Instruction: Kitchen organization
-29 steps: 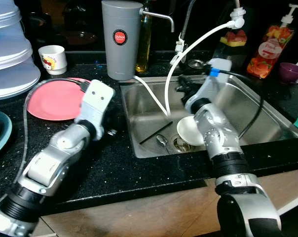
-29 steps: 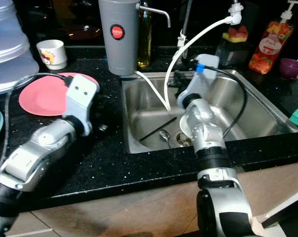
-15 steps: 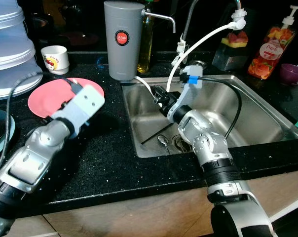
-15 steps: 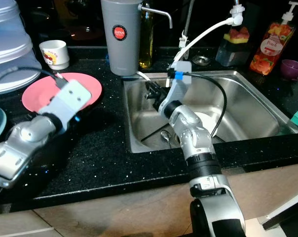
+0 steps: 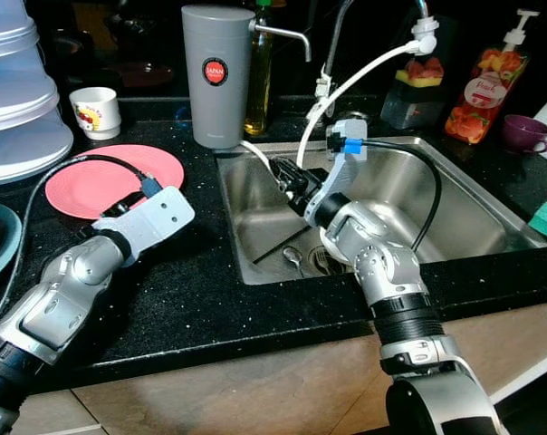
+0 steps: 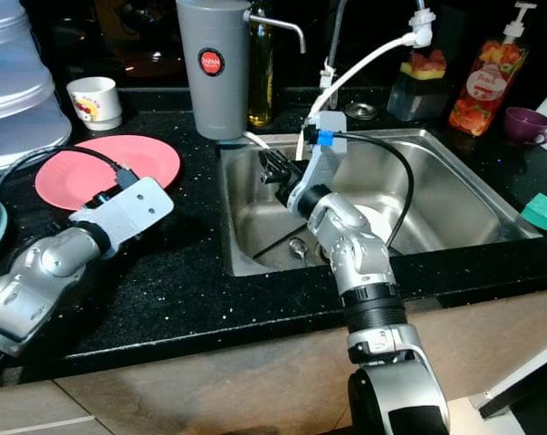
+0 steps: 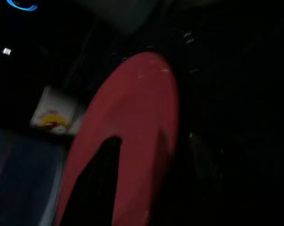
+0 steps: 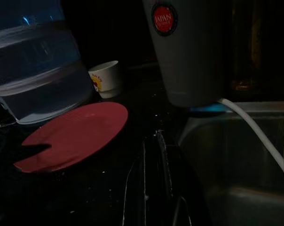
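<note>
Here the right gripper hangs over the sink's left rim, jaws pressed together and empty. The left gripper points at the pink plate on the counter; its jaw state cannot be told

Pink plate flat on black counter, left of sink.

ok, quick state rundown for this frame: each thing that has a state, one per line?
pink plate: flat on the counter, nothing on it
white cup: upright
grey canister: upright beside the sink
sink: no water; spoon and black stick lying near the drain
white bowl: in the sink, behind the right arm
purple cup: upright
right gripper: over the sink's left edge
left gripper: at the plate
</note>
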Controlling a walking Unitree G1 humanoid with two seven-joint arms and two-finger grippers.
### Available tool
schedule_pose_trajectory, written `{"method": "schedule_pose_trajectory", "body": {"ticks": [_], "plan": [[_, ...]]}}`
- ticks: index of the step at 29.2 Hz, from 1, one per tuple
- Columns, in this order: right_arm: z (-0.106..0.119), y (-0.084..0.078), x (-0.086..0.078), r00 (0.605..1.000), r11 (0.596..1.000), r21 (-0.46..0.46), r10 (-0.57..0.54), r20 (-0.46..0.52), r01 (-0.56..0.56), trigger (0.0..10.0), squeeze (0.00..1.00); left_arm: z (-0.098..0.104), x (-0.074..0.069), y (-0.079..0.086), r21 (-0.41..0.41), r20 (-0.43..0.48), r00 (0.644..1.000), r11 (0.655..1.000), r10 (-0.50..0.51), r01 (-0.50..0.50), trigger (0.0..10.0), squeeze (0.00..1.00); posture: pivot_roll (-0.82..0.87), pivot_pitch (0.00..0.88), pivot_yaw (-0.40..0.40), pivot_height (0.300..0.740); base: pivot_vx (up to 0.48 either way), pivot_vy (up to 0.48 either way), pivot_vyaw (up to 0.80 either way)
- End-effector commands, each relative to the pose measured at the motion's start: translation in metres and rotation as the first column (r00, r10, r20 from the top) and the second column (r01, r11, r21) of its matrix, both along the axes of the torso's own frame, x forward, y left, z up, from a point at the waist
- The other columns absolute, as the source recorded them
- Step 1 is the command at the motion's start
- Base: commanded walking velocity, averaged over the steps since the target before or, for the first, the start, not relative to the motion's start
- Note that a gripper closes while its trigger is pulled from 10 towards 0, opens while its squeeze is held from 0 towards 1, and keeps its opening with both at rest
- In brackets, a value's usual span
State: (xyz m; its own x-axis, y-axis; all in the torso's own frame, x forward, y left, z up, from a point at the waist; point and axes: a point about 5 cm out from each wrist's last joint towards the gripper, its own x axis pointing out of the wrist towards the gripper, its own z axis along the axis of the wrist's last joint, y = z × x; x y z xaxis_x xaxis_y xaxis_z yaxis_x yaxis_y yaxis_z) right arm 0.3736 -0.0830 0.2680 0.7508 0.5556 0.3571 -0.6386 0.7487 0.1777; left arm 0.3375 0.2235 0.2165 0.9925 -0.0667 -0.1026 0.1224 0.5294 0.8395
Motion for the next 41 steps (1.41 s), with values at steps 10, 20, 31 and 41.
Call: {"method": "schedule_pose_trajectory", "body": {"ticks": [10, 20, 31, 41], "plan": [[-0.001, 0.007, -0.007, 0.998, 0.998, 0.007, 0.065, -0.005, -0.065, 10.0, 0.00, -0.022, 0.008, 0.034, 0.101, -0.035, 0.996, 0.992, 0.079, -0.075, 10.0, 0.00, 0.01, 0.078, -0.045, 0.740, 0.000, 0.000, 0.00], [-0.002, 0.006, -0.008, 0.998, 0.998, 0.003, 0.066, -0.012, -0.066, 10.0, 0.00, -0.026, 0.013, 0.025, 0.038, -0.028, 1.000, 0.999, 0.013, -0.012, 0.0, 0.00, 0.00, 0.074, -0.046, 0.740, 0.000, 0.000, 0.00], [-0.002, 0.008, -0.009, 0.997, 0.997, 0.005, 0.073, -0.016, -0.073, 10.0, 0.00, -0.013, 0.013, 0.025, 0.022, 0.050, 0.999, 1.000, 0.002, -0.003, 0.0, 0.00, 0.00, 0.068, -0.055, 0.740, 0.000, 0.000, 0.00], [0.001, 0.005, -0.007, 0.998, 0.997, 0.036, 0.064, -0.023, -0.063, 10.0, 0.00, 0.040, 0.006, -0.009, -0.032, 0.319, 0.938, 0.988, -0.135, 0.153, 0.0, 0.00, 0.00, 0.085, -0.058, 0.740, 0.000, 0.000, 0.00]]}}
